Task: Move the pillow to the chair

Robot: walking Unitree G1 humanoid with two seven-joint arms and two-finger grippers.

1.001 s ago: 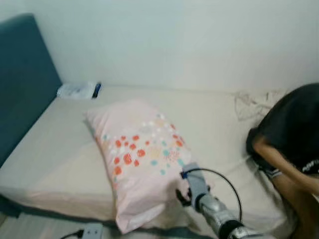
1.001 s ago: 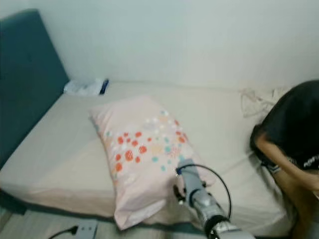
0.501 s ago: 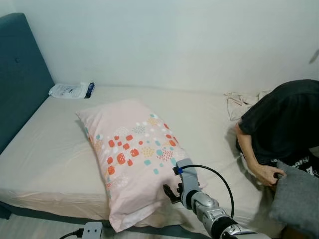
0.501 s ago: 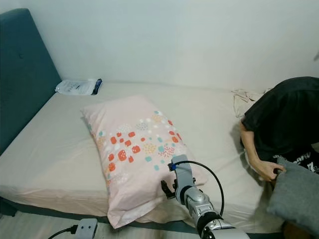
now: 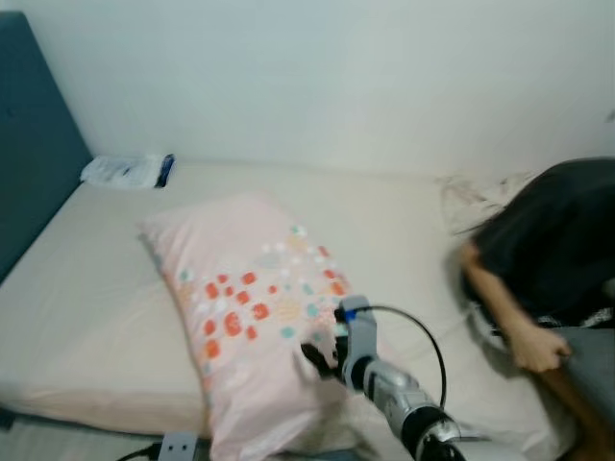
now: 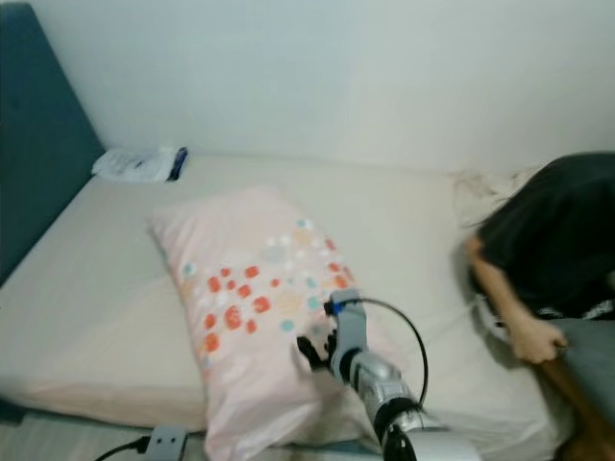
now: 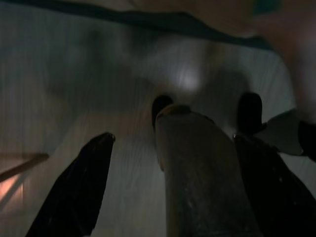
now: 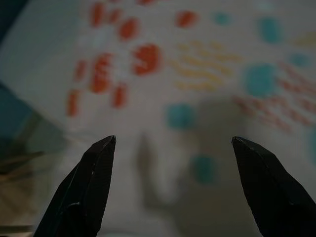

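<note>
A pale pink pillow (image 5: 250,317) with red, teal and white dots lies slantwise on the bed (image 5: 86,288), its near end hanging over the front edge. My right gripper (image 5: 318,356) reaches in over the pillow's near right part. In the right wrist view its fingers (image 8: 94,182) stand wide apart, open, with the dotted pillow cover (image 8: 187,94) close beneath and nothing between them. My left gripper (image 7: 170,137) hangs low and open in the dark, pointing at the floor.
A person in a dark shirt (image 5: 548,240) bends over the bed's right end, hand (image 5: 534,351) by a grey cushion (image 5: 594,357). Teal headboard (image 5: 29,144) at left, a white packet (image 5: 123,170) at the back, crumpled cloth (image 5: 476,192), power strip (image 5: 175,447) on the floor.
The view has swung slightly and blurred. My right gripper has moved a little further left onto the pillow. The person's arm has shifted a bit.
</note>
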